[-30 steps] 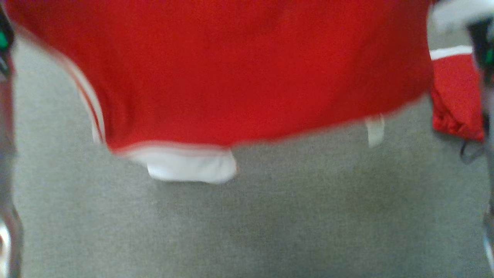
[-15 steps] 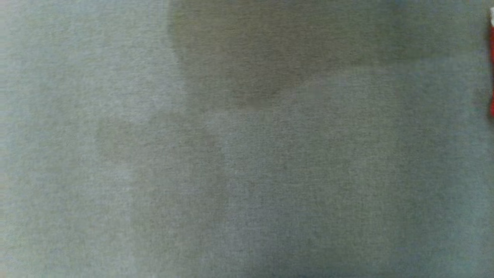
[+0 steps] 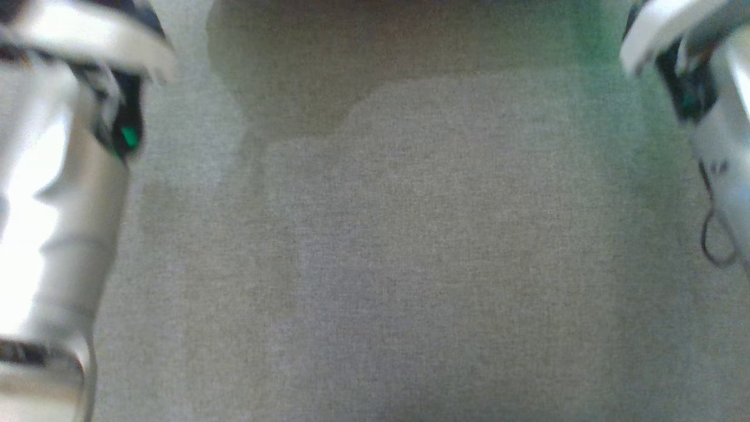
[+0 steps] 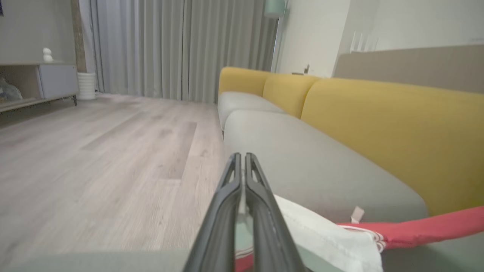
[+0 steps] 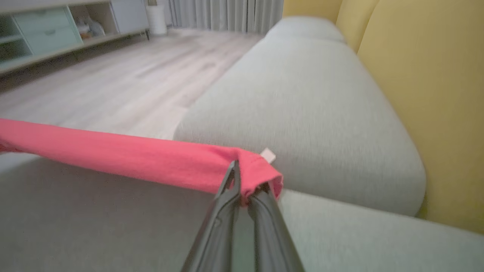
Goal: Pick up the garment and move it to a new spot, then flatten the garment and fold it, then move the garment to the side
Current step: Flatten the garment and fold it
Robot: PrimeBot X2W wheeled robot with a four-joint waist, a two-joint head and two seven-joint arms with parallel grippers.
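The red garment [image 5: 124,155] hangs in the air as a taut, rolled band above the grey seat cushion [image 5: 302,113] of a sofa. It touches the cushion nowhere that can be seen. One end is bunched in the right gripper [image 5: 245,184], whose dark fingers are clenched on a fold of the red cloth. A small white tag [image 5: 267,155] sticks up just beside that fold.

From there the band runs out toward the cushion's front edge. In the left wrist view the garment's white panel [image 4: 325,236] spills out beside the left gripper [image 4: 242,155]. The two fingers are pressed together, and a strip of the cloth shows in the slot low between them, so it grasps this end.

Behind the seat rises the yellow backrest [image 4: 397,124]. Beyond the front edge lies a pale wooden floor [image 4: 94,158], with grey curtains [image 4: 170,45] at the far wall and a low cabinet [image 5: 56,34] to one side.

In the head view the pale left forearm [image 3: 53,193] and right forearm [image 3: 720,158] flank bare grey cushion fabric, both blurred.
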